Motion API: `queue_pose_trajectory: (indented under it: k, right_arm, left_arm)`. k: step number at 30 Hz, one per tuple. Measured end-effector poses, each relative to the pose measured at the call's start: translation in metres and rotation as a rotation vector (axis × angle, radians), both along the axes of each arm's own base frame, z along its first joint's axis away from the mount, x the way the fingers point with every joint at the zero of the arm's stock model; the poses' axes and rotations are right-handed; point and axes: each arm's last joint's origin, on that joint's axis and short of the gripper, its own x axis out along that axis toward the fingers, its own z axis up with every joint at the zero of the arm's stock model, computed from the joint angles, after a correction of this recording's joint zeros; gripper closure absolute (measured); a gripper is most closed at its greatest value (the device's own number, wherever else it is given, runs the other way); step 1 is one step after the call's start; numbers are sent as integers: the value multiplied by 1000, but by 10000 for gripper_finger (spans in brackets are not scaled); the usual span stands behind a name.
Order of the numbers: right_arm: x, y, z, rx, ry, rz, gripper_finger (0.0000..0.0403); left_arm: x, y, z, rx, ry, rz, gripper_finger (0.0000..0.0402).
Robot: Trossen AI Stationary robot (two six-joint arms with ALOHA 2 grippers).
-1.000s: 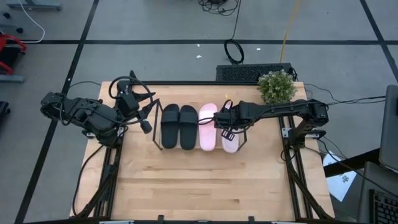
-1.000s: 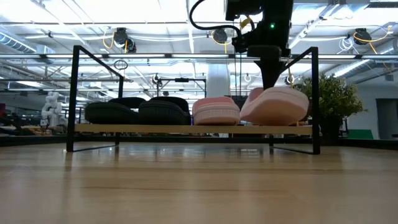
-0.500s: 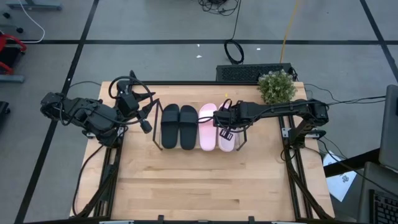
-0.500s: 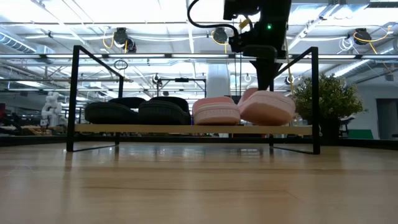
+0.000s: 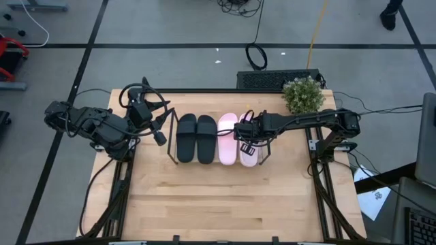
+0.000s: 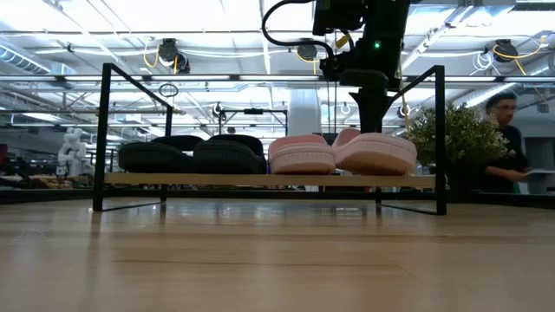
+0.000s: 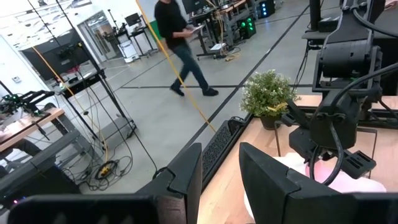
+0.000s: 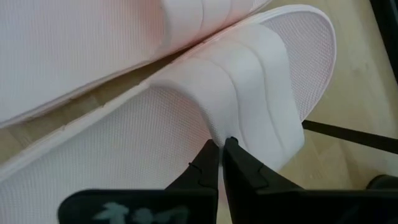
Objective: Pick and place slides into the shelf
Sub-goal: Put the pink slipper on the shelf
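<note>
on the shelf [image 6: 260,180], right tool [image 8: 222,152] clenched on the outer pink slide's strap [image 8: 249,93] (left tool [image 7: 217,177] released)

From above, the right end effector [image 5: 246,138] and its arm cover the strap of the outermost pink slide [image 5: 251,155] at the shelf [image 5: 169,139]. At bench level the black slides [image 6: 189,156] show only as dark humps. The right wrist view crops both pink slides at its borders. A person [image 7: 177,43] beyond the bench is blurred.
</note>
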Motion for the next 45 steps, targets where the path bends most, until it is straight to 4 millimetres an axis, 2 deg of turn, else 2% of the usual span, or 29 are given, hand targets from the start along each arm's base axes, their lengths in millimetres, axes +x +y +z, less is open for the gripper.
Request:
queue_pose_trajectory:
  k: [12,19,30,45]
  right_arm:
    - [-4,0,0,3,43,-1,403]
    - [0,-1,12,-22,29,10,403]
    - [4,-2,14,-25,-12,20,403]
    - [-2,-3,15,-29,72,63,403]
  left_arm:
    - [0,0,0,1,1,0,289]
    - [0,0,0,2,1,0,289]
    - [0,0,0,2,1,0,289]
    - [0,0,0,1,0,1,289]
